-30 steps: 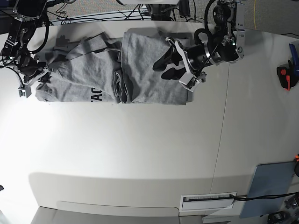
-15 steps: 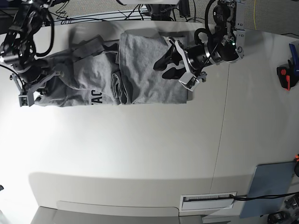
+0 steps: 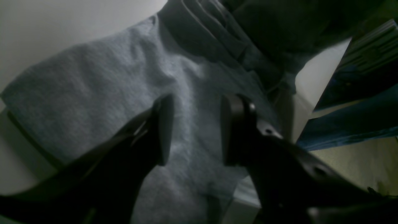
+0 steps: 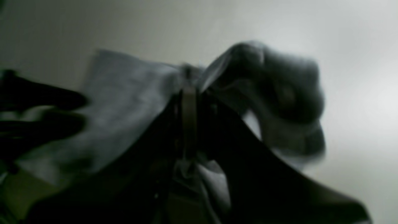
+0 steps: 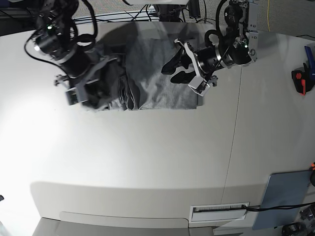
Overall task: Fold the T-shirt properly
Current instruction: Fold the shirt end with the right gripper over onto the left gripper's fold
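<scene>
The grey T-shirt (image 5: 157,81) lies bunched at the far side of the white table (image 5: 147,157). My right gripper (image 5: 81,93), on the left of the base view, is shut on a fold of the shirt's left end and holds it lifted over the rest; the right wrist view shows the jaws (image 4: 188,90) pinching grey cloth. My left gripper (image 5: 173,70) is open well above the shirt's right part. In the left wrist view its jaws (image 3: 197,107) stand apart over flat grey fabric (image 3: 93,93). The printed letters are hidden.
A red and black tool (image 5: 299,81) lies at the right edge. A blue-grey pad (image 5: 285,191) sits at the front right. A white labelled slot (image 5: 219,211) is at the front edge. Cables (image 5: 123,14) run behind the table.
My right gripper has swung rightwards and up with the shirt's left end, folding it over towards the middle; the lettering is now covered. The left arm has stayed still.
</scene>
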Robot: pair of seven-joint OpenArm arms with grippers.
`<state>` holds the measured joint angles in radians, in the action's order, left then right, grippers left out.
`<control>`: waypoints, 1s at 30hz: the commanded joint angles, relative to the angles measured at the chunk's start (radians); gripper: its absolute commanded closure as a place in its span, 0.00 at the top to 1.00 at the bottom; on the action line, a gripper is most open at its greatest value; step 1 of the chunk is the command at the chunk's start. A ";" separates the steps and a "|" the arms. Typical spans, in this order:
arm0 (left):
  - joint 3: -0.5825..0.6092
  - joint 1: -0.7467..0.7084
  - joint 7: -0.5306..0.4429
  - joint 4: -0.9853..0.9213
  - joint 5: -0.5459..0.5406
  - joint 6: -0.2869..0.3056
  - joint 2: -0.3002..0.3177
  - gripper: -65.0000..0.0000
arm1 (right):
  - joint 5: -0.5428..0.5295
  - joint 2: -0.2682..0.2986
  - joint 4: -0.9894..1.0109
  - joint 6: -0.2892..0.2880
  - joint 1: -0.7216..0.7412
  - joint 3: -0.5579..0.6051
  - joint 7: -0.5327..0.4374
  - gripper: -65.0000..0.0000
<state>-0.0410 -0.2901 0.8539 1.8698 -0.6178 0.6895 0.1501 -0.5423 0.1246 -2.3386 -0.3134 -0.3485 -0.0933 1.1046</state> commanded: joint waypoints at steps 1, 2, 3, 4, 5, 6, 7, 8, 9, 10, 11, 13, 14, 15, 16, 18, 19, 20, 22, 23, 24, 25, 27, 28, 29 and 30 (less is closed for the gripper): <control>-0.002 0.004 -0.020 0.017 -0.022 0.009 0.000 0.40 | 0.007 0.000 -0.018 -0.003 0.009 0.030 -0.040 0.00; -0.002 0.003 -0.014 0.017 -0.022 0.009 0.000 0.40 | 0.030 0.000 -0.018 -0.003 0.014 0.067 -0.050 0.00; -0.002 0.002 -0.011 0.017 -0.022 0.009 0.000 0.40 | 0.059 0.000 -0.018 -0.003 0.019 0.104 -0.061 0.00; -0.002 0.000 -0.006 0.017 -0.021 0.009 0.000 0.40 | 0.084 0.000 -0.018 -0.003 0.023 0.140 -0.075 0.00; -0.002 -0.002 -0.003 0.017 -0.021 0.009 0.000 0.40 | 0.106 0.000 -0.018 -0.003 0.025 0.174 -0.085 0.00; -0.002 -0.004 0.003 0.017 -0.021 0.009 0.000 0.40 | 0.122 0.000 -0.018 -0.002 0.030 0.207 -0.090 0.00; -0.002 -0.008 0.010 0.017 -0.019 0.009 0.000 0.40 | 0.133 0.000 -0.018 0.000 0.034 0.237 -0.094 0.00; -0.002 -0.012 0.014 0.017 -0.008 0.009 0.000 0.40 | 0.143 0.000 -0.018 0.000 0.035 0.264 -0.102 0.00; -0.002 -0.016 0.014 0.017 0.022 0.009 0.000 0.40 | 0.153 0.000 -0.018 0.000 0.037 0.290 -0.115 0.00; -0.002 -0.019 0.014 0.017 0.058 -0.004 0.000 0.40 | 0.158 0.000 -0.018 0.000 0.039 0.313 -0.127 0.00; -0.002 -0.023 0.010 0.017 0.097 -0.047 0.000 0.40 | 0.159 0.000 -0.018 0.000 0.042 0.335 -0.137 0.00; -0.002 -0.031 -0.008 0.017 0.187 -0.117 0.000 0.40 | 0.159 0.000 -0.018 0.000 0.056 0.375 -0.146 0.00; -0.002 -0.035 -0.018 0.017 0.225 -0.137 0.000 0.40 | 0.159 0.000 -0.018 0.000 0.066 0.393 -0.149 0.00; -0.002 -0.038 -0.025 0.017 0.259 -0.159 0.000 0.40 | 0.159 0.000 -0.018 0.000 0.074 0.410 -0.154 0.00; -0.002 -0.040 -0.027 0.017 0.285 -0.178 0.000 0.40 | 0.159 -0.001 -0.018 0.000 0.081 0.425 -0.159 0.00; -0.002 -0.046 -0.037 0.017 0.331 -0.208 0.000 0.40 | 0.166 -0.019 -0.018 0.000 0.085 0.448 -0.169 0.00; -0.002 -0.047 -0.035 0.016 0.345 -0.224 0.000 0.40 | 0.173 -0.034 -0.018 0.000 0.085 0.455 -0.171 0.00; -0.002 -0.048 -0.035 0.016 0.354 -0.230 0.000 0.40 | 0.177 -0.050 -0.018 0.000 0.085 0.461 -0.170 0.00; -0.001 -0.048 -0.035 0.009 0.365 -0.230 -0.001 0.40 | 0.177 -0.080 -0.018 0.000 0.085 0.463 -0.171 0.00; -0.001 -0.048 -0.036 0.003 0.365 -0.230 0.000 0.40 | 0.177 -0.092 -0.018 0.000 0.085 0.463 -0.170 0.00; -0.001 -0.048 -0.042 -0.006 0.364 -0.229 0.000 0.40 | 0.177 -0.100 -0.018 0.000 0.085 0.463 -0.170 0.00; 0.000 -0.048 -0.049 -0.017 0.364 -0.229 -0.001 0.40 | 0.177 -0.105 -0.018 -0.001 0.085 0.463 -0.170 0.00; 0.010 -0.048 -0.070 -0.050 0.364 -0.225 0.000 0.40 | 0.177 -0.111 -0.018 -0.001 0.085 0.466 -0.168 0.00; 0.022 -0.048 -0.079 -0.068 0.364 -0.222 0.000 0.40 | 0.177 -0.111 -0.018 -0.001 0.085 0.466 -0.167 0.00; 0.041 -0.048 -0.090 -0.083 0.364 -0.222 0.000 0.40 | 0.177 -0.111 -0.018 -0.001 0.085 0.465 -0.166 0.00; 0.064 -0.047 -0.100 -0.096 0.364 -0.222 0.000 0.40 | 0.177 -0.111 -0.018 -0.002 0.085 0.465 -0.162 0.00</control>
<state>0.0174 -0.3340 0.7341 1.7695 -0.2474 0.4595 0.1535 -0.3485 0.0189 -2.3386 -0.3107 -0.2691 0.3691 0.9707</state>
